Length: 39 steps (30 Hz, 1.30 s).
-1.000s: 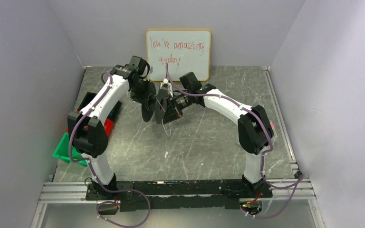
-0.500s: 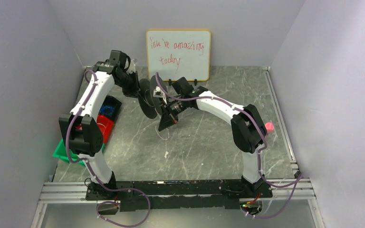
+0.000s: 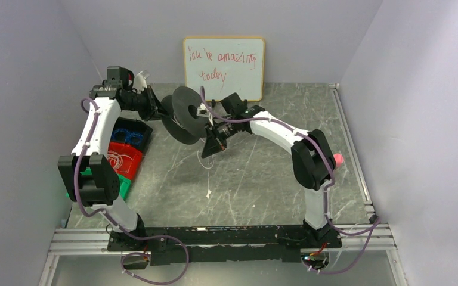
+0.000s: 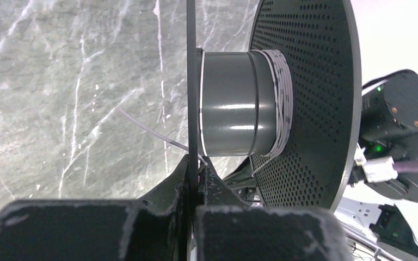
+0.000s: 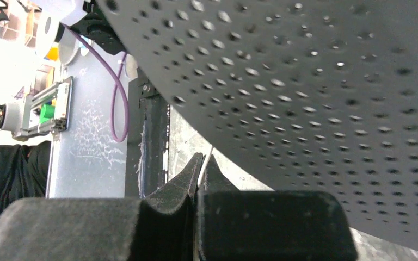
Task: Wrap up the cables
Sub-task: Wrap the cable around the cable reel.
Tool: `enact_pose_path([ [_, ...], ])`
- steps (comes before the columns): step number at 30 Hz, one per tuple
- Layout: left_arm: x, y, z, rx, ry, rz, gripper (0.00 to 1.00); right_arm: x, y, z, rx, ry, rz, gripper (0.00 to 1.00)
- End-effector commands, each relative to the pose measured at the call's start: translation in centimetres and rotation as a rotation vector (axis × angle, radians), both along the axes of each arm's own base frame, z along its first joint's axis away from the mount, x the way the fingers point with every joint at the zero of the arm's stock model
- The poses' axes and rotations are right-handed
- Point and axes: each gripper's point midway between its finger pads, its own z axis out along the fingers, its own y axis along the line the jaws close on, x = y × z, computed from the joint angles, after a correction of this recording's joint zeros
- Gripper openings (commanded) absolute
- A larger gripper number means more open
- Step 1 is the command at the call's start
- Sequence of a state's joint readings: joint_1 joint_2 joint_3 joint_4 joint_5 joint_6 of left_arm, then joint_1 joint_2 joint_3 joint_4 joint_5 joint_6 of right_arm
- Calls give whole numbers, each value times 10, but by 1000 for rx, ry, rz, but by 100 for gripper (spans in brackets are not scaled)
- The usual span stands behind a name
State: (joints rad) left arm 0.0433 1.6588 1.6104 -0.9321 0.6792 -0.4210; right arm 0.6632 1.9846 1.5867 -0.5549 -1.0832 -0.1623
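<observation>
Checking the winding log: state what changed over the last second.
The left arm swung outward to the left, carrying the spool left and toward the back; the right arm shifted slightly. The left fingers stay clamped on the spool's flange, the right fingers on the cable. The whiteboard did not move.

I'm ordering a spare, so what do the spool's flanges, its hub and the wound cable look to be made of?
Spool flange: probably moulded plastic, matte black, evenly perforated with small holes.
Hub: grey and smooth with a soft sheen; plastic or painted metal, I can't tell which.
Cable: very thin whitish wire, seemingly plastic-coated, lying in neat turns.
</observation>
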Motion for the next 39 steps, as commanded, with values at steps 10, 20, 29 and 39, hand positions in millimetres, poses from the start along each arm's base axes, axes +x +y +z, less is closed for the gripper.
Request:
enact_pose_path([
  [10, 1, 4, 80, -143, -376, -114, 2, 27, -40, 8, 14, 110, -93, 0],
  [20, -21, -2, 83, -120, -446, -276, 2, 50, -64, 16, 70, 167, -155, 0],
  [29, -44, -3, 84, -42, -583, -474, 2, 65, -81, 24, 106, 194, -195, 0],
  [39, -72, -6, 86, -10, -684, -652, 2, 77, -95, 28, 123, 202, -225, 0],
])
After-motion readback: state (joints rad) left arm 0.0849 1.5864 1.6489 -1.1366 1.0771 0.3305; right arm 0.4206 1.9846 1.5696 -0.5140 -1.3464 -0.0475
